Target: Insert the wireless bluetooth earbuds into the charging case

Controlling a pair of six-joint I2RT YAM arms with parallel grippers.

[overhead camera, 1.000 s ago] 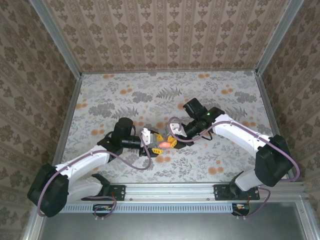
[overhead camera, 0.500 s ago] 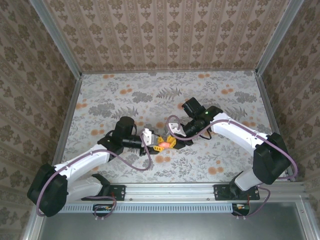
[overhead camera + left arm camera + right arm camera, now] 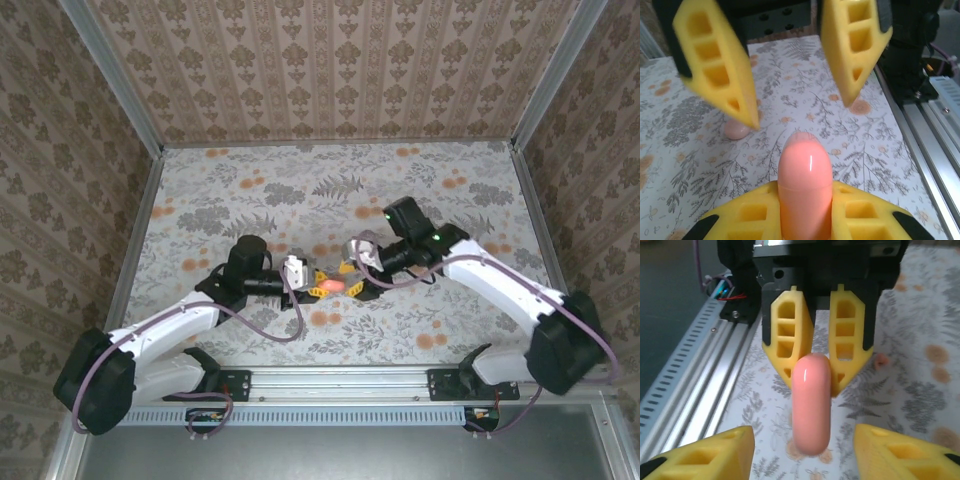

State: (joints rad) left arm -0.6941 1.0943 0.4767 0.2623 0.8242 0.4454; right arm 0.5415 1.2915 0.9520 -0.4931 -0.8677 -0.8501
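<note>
The charging case [image 3: 805,160] is a glossy coral capsule with a seam line round it. My left gripper [image 3: 805,189] is shut on it and holds it out above the cloth [image 3: 327,287]. Directly facing it, my right gripper [image 3: 802,430] stands open, its yellow fingers [image 3: 715,65] spread to either side of the case's free end [image 3: 811,402] without touching it. One small pale pink earbud [image 3: 736,130] lies on the cloth beyond the case [image 3: 881,359].
The floral cloth [image 3: 250,200] covers the table inside patterned walls. The aluminium rail [image 3: 700,355] at the near edge runs close beside both grippers. Orange flower prints [image 3: 860,106] dot the cloth under the case.
My right gripper has opened, and its fingers now face the case head on. The left gripper has taken hold of the case, almost still.
</note>
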